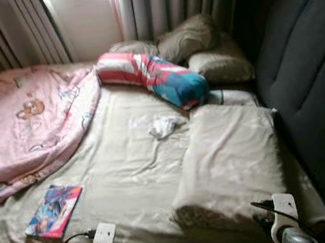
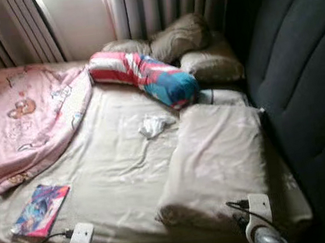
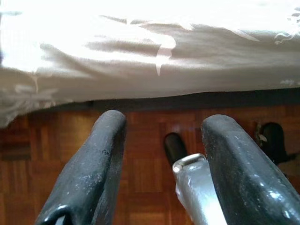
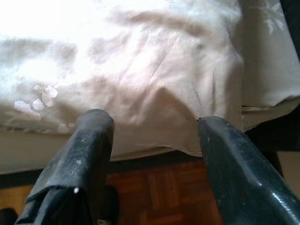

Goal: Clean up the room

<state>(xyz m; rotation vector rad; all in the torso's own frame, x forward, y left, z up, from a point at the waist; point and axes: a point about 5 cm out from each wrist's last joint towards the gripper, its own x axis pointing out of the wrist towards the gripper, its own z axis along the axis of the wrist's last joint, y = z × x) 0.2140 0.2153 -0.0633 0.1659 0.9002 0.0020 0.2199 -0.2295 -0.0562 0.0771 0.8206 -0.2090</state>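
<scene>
A bed with a cream sheet (image 1: pixel 127 172) lies before me. On it rest a crumpled white tissue (image 1: pixel 163 125), a colourful book (image 1: pixel 54 211) near the front left edge, a pink blanket (image 1: pixel 27 119) bunched at the left, a red, white and blue bolster (image 1: pixel 151 76), and a large cream pillow (image 1: pixel 231 155) at the right. My left gripper (image 3: pixel 159 140) hangs open over the wooden floor beside the bed's edge. My right gripper (image 4: pixel 152 136) is open too, just short of the cream pillow's hanging corner (image 4: pixel 164 98). Neither holds anything.
Brown pillows (image 1: pixel 200 41) lie at the head by grey curtains (image 1: pixel 161 4). A dark padded headboard (image 1: pixel 305 82) runs along the right. Parquet floor (image 3: pixel 140 168) shows under the bed's edge, with my own foot (image 3: pixel 174 146) and leg on it.
</scene>
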